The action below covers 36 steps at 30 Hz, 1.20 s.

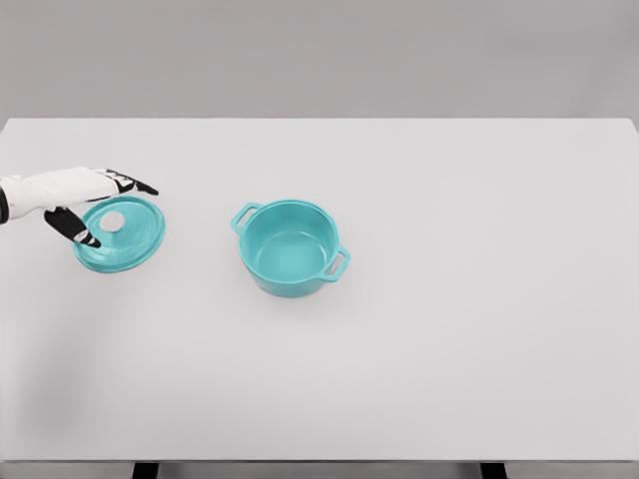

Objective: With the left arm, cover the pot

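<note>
A: What was the biggest thing there?

B: The white tabletop point(449, 349). It filled almost the whole view from the head camera.

A: And after that?

B: The teal pot point(291, 247). It sat upright near the middle, a bit to the left, with 2 little handles. It was open on top and looked empty inside.

A: Where was the lid?

B: The teal lid point(122, 235) lay flat on the tabletop, well apart from the pot, over on the left side. It had 1 small silver knob point(112, 221) in the middle.

A: Was the robot holding it?

B: Not that I could see. The left hand point(90, 205) came in from the left edge and was over the lid. The fingers point(135, 184) reached past the top of the knob and the thumb point(75, 230) pointed down beside it. They were spread apart, not closed on anything.

A: So how much was done?

B: I think very little. The hand had only got to the lid. It was left to close on the knob, lift the lid, carry it right and set it on the pot.
</note>
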Available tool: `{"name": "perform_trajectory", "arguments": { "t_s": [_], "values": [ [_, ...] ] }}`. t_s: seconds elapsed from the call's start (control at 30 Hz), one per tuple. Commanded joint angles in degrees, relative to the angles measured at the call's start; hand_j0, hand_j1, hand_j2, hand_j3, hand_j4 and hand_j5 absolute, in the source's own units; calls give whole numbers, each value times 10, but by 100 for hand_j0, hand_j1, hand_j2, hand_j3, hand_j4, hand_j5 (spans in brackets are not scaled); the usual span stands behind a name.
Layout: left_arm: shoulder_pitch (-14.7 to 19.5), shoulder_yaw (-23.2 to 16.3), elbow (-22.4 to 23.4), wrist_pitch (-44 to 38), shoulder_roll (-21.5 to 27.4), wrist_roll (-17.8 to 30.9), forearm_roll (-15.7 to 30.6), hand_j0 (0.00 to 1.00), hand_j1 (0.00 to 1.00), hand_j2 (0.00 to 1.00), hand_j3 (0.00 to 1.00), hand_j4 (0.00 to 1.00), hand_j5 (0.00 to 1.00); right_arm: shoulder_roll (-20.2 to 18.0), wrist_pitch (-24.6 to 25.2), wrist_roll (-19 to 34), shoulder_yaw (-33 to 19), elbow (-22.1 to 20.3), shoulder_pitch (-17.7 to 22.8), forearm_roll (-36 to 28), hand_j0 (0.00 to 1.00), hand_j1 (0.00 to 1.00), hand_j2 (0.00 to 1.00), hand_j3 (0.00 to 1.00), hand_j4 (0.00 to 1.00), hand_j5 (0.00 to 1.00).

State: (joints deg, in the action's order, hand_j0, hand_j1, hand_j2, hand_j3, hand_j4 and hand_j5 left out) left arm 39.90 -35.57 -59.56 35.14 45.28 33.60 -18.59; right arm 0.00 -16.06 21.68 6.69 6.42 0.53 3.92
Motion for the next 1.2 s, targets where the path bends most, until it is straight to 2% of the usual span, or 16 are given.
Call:
{"name": "perform_trajectory", "arguments": {
  "t_s": [0.0,0.07,0.1,0.17,0.27,0.43,0.73,0.9,1.17],
  "values": [
    [0,1,9,-1,-3,0,-2,97,97,97,97,97,97,0,0,0,0,0,0,0,100,100,100,100,100,100],
    [0,1,9,-1,-3,0,-1,96,96,96,96,96,96,0,0,0,0,0,0,0,100,100,100,100,100,100],
    [0,1,9,-1,-3,-1,-1,92,92,92,92,92,92,0,0,0,0,0,0,0,100,100,100,100,100,100],
    [0,1,9,-1,-3,-2,-1,91,91,91,91,91,91,0,0,0,0,0,0,0,100,100,100,100,100,100],
    [0,1,8,-1,-3,-5,-1,84,84,84,84,84,84,0,0,0,0,0,0,0,100,100,100,100,100,100],
    [0,1,10,-1,-1,-6,-1,84,84,84,84,84,84,0,0,0,0,0,0,0,100,100,100,100,100,100],
    [-4,-12,11,-1,1,-8,3,72,72,72,72,72,72,0,0,0,0,0,0,0,100,100,100,100,100,100],
    [-4,-13,19,-1,2,-10,3,71,71,71,71,71,71,0,0,0,0,0,0,0,100,100,100,100,100,100],
    [-4,-21,22,-1,2,-11,5,61,61,61,61,61,61,0,0,0,0,0,0,0,100,100,100,100,100,100]
  ]
}}
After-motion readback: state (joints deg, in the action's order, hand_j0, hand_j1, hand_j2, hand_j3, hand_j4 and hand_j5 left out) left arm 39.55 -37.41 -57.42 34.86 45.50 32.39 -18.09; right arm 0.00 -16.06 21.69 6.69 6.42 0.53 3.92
